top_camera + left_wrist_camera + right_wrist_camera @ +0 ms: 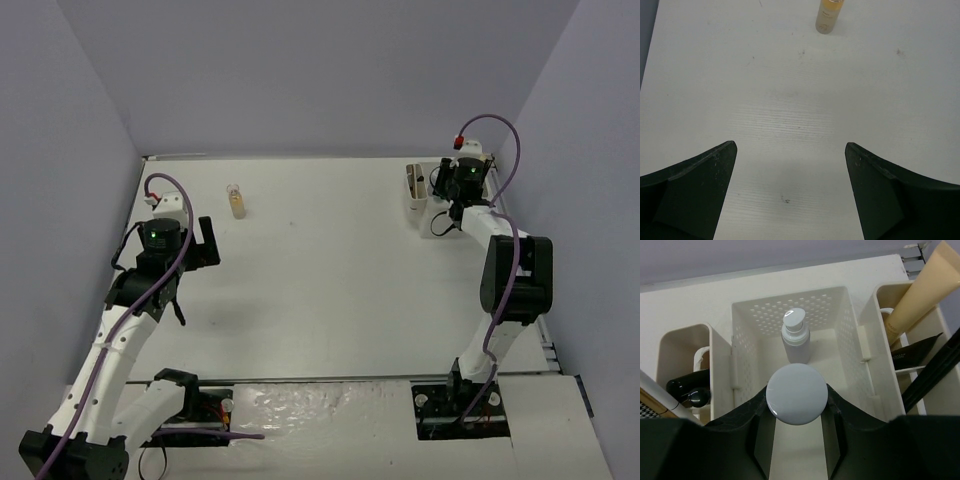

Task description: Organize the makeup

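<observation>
While R jaws clamp grey cap [796, 394], amber btl [829, 17] label's illegible.

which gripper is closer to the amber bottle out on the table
Left. The left gripper is open just short of the amber bottle. The right gripper is far across the table over the white box, shut on a round-capped bottle.

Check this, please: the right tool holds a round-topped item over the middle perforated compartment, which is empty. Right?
No. The right wrist view shows the compartment is not empty: a white pump bottle stands in it. The right tool does hold the round-topped item over it.
</observation>
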